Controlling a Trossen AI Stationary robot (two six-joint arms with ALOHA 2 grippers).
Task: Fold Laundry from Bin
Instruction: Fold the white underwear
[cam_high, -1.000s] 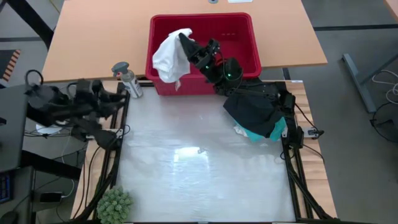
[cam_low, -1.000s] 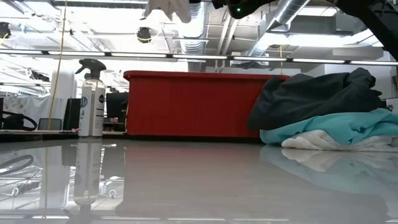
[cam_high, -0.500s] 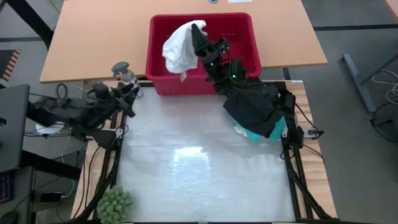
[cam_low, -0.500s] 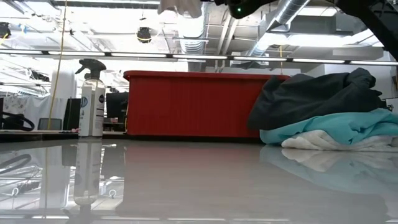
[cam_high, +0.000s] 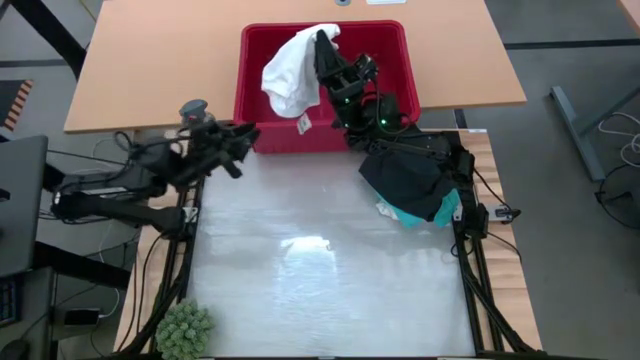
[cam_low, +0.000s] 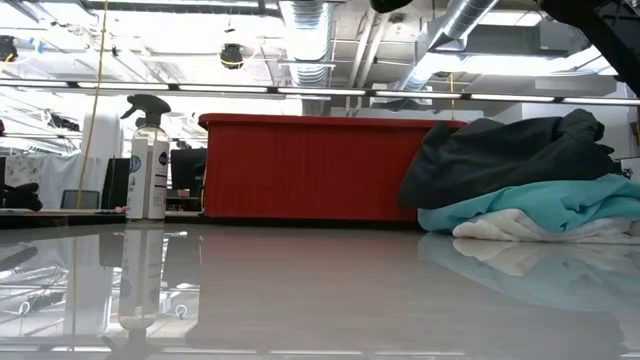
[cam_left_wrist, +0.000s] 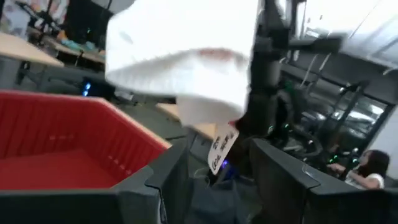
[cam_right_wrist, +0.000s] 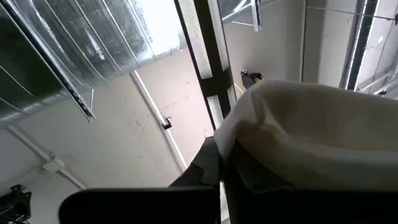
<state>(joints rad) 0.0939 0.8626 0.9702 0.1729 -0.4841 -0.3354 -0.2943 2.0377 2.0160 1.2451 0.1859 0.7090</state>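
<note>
Your tabletop (cam_high: 320, 290) is a pale, glossy sheet, with the red bin (cam_high: 395, 60) standing at its far edge, against the wooden desk (cam_high: 150, 60) behind. On the right side of the tabletop, just in front of the bin's corner, you have a heap of laundry: black clothing (cam_high: 410, 170) on top, a turquoise shirt (cam_high: 430, 213) under it, and a small pale piece (cam_high: 388, 209) poking out at the bottom edge.

Your right end effector (cam_high: 322, 45) is raised over the bin with its fingers pinched tight on a white garment (cam_high: 292, 72) — the cloth hangs down in a bunch over the bin's left half, a small label (cam_high: 303, 123) dangling from its lower edge. In the right wrist view the same white cloth bulges out past the closed fingers.

Your left end effector (cam_high: 238, 150) reaches in from the left, near the bin's front left corner; its fingers stand partly apart and hold nothing. In its wrist view the hanging garment and label show straight ahead, clear of the fingers.

A spray bottle (cam_high: 193, 110) stands just behind the left arm, and a small green plant (cam_high: 183, 330) sits at the near left corner.
</note>
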